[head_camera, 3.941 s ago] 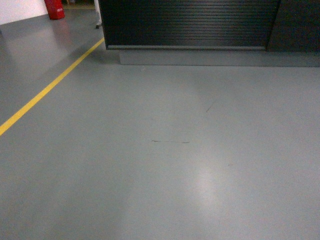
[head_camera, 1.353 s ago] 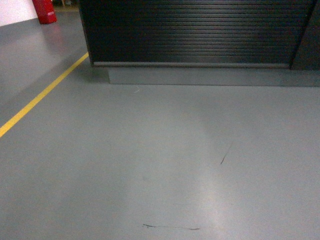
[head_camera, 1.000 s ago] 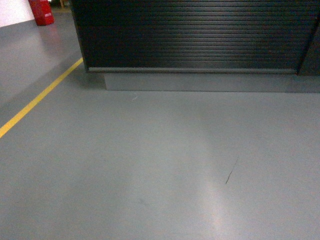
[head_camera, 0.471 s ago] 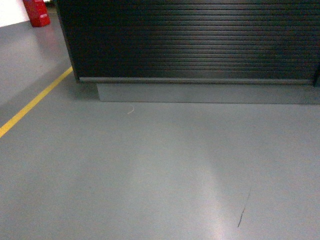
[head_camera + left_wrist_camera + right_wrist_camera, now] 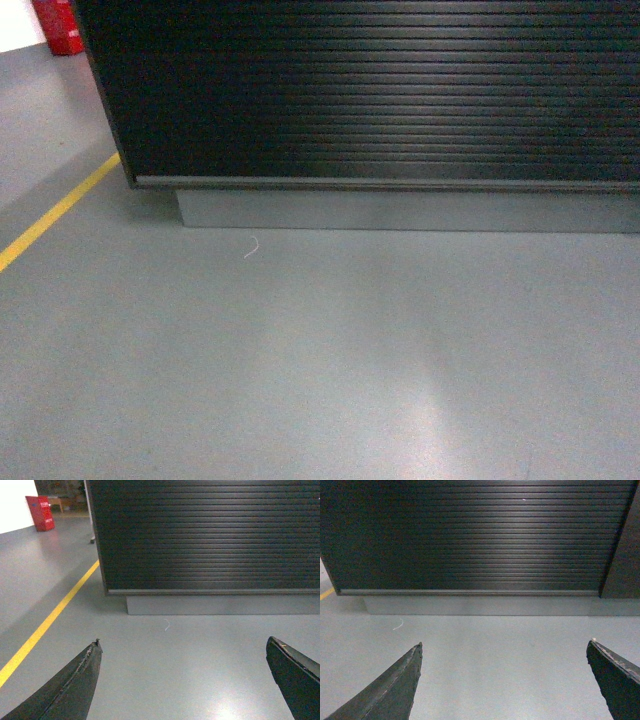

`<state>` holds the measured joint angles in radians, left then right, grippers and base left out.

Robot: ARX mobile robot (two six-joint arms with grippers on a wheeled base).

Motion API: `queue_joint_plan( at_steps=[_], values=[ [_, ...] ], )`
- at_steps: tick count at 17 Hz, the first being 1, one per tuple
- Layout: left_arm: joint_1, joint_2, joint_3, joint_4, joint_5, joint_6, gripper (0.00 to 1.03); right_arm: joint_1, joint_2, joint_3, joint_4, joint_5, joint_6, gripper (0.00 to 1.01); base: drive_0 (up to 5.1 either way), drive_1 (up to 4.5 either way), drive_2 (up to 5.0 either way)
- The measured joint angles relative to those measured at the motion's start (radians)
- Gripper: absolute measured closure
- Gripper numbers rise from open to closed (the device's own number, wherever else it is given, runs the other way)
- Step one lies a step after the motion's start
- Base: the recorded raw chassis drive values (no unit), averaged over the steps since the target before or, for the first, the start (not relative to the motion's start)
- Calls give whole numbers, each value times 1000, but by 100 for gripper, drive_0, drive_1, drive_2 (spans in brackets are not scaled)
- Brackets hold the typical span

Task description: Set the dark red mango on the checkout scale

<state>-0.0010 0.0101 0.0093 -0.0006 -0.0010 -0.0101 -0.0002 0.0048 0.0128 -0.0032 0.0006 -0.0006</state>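
The checkout (image 5: pixel 380 100) fills the top of the head view: a black counter with a horizontally ribbed front on a grey plinth (image 5: pixel 400 210). Both wrist views show that ribbed checkout front (image 5: pixel 210 535) (image 5: pixel 470 535) straight ahead. My left gripper (image 5: pixel 182 642) is open with only grey floor between its dark fingers (image 5: pixel 75 685). Over the floor, the right gripper (image 5: pixel 504 644) is likewise open and holds nothing. The dark red mango and the scale are out of view. Neither gripper shows in the head view.
Grey floor (image 5: pixel 300 380) stretches in front of the counter. A yellow floor line (image 5: pixel 55 215) runs along the left. A red object (image 5: pixel 55 25) stands at the far left. A darker panel (image 5: pixel 625 555) adjoins the counter on the right. A small white scrap (image 5: pixel 250 247) lies near the plinth.
The checkout has grown larger and closer in the head view, and the floor marks have slid down out of the frame; the base has rolled towards the counter.
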Motion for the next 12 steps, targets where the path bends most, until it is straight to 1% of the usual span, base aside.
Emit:
queue_joint_plan(
  at_steps=[12],
  values=[
    [0, 0, 0, -1, 1, 0, 5, 0, 0, 0, -1, 0, 0, 3, 6, 437, -426]
  ],
)
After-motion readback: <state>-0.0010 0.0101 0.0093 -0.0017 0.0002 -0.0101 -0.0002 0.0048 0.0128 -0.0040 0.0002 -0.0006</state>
